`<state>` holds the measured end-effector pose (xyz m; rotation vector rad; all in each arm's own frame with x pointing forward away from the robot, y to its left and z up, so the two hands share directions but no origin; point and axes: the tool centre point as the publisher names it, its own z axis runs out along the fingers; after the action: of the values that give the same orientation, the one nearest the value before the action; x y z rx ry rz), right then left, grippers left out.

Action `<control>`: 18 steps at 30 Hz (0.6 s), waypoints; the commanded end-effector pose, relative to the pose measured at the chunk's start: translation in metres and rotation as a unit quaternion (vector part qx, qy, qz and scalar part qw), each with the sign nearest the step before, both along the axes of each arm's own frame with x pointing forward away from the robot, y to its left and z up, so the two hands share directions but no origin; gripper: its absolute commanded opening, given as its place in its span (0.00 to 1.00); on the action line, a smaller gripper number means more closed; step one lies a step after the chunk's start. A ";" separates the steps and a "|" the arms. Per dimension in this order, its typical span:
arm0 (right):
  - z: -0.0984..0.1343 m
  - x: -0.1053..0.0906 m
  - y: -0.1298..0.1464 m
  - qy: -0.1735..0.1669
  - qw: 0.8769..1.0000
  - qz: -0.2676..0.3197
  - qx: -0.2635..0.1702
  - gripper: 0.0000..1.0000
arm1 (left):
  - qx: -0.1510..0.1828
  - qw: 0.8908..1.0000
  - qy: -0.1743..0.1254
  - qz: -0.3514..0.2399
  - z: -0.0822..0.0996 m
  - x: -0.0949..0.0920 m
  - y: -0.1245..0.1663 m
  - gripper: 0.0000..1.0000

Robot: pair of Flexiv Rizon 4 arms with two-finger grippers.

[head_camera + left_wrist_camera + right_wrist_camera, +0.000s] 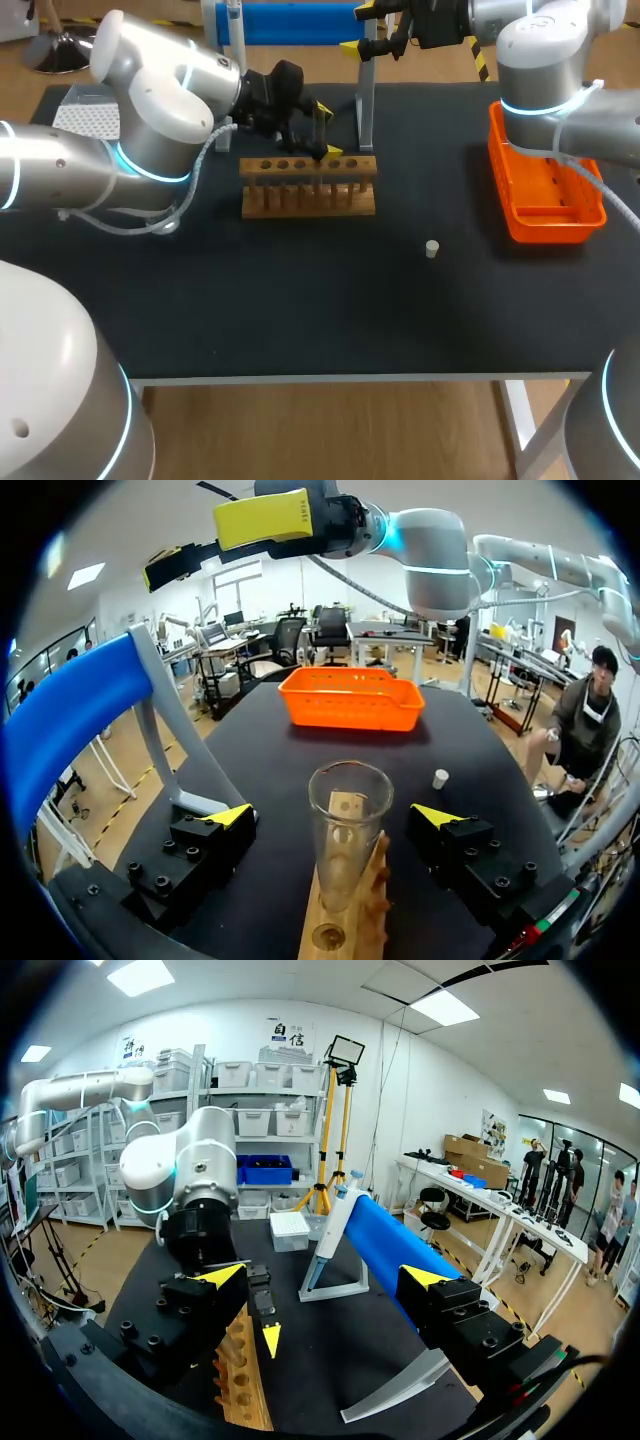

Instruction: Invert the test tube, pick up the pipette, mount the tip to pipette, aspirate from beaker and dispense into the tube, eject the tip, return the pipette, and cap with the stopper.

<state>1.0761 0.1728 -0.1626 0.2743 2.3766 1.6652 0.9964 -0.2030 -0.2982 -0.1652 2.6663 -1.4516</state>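
Note:
A clear test tube (348,825) stands in the wooden rack (308,186), its open mouth towards my left wrist camera. My left gripper (335,815) is open, with one finger on each side of the tube and a gap on both sides; the head view shows it (328,130) over the rack's right part. My right gripper (358,28) hangs open and empty high over the table's far edge. Ahead of this gripper (325,1278), the white pipette (332,1222) sits on its grey stand (335,1285). A small white stopper (432,248) lies on the black table.
An orange basket (545,195) sits at the table's right edge under my right arm. A white box (85,118) stands at the back left behind my left arm. The pipette stand (365,110) rises just behind the rack.

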 end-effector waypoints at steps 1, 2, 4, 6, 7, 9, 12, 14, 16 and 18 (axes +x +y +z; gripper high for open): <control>0.001 0.000 -0.001 0.001 1.000 0.002 -0.001 1.00 | 0.002 1.000 0.002 -0.001 -0.002 0.002 -0.002 1.00; 0.001 0.000 -0.001 0.001 1.000 0.002 -0.001 1.00 | 0.003 1.000 0.002 0.001 -0.002 0.002 -0.002 1.00; 0.001 0.000 -0.001 0.001 1.000 0.002 -0.001 1.00 | 0.004 1.000 0.002 0.003 -0.003 0.002 -0.002 1.00; 0.001 0.000 -0.001 0.001 1.000 0.002 -0.001 1.00 | 0.004 1.000 0.002 0.005 -0.003 0.002 -0.001 1.00; 0.001 0.000 -0.001 0.001 1.000 0.002 -0.001 1.00 | 0.004 1.000 0.002 0.005 -0.003 0.002 -0.001 1.00; 0.001 0.000 -0.001 0.001 1.000 0.002 -0.001 1.00 | 0.004 1.000 0.002 0.005 -0.003 0.002 -0.001 1.00; 0.001 0.000 -0.001 0.001 1.000 0.002 -0.001 1.00 | 0.005 1.000 0.001 0.005 -0.003 0.002 0.000 1.00; 0.001 0.000 -0.001 0.001 1.000 0.002 -0.001 1.00 | 0.004 1.000 0.000 0.004 -0.003 0.001 0.001 1.00; 0.001 0.000 -0.001 0.001 1.000 0.002 -0.001 1.00 | 0.006 1.000 0.000 0.003 -0.003 0.000 0.001 1.00; 0.001 0.000 -0.001 0.001 1.000 0.002 -0.001 1.00 | 0.010 1.000 -0.001 0.003 -0.003 0.000 0.001 1.00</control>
<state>1.0761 0.1728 -0.1626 0.2743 2.3766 1.6652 0.9969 -0.2018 -0.3028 -0.1651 2.6695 -1.4312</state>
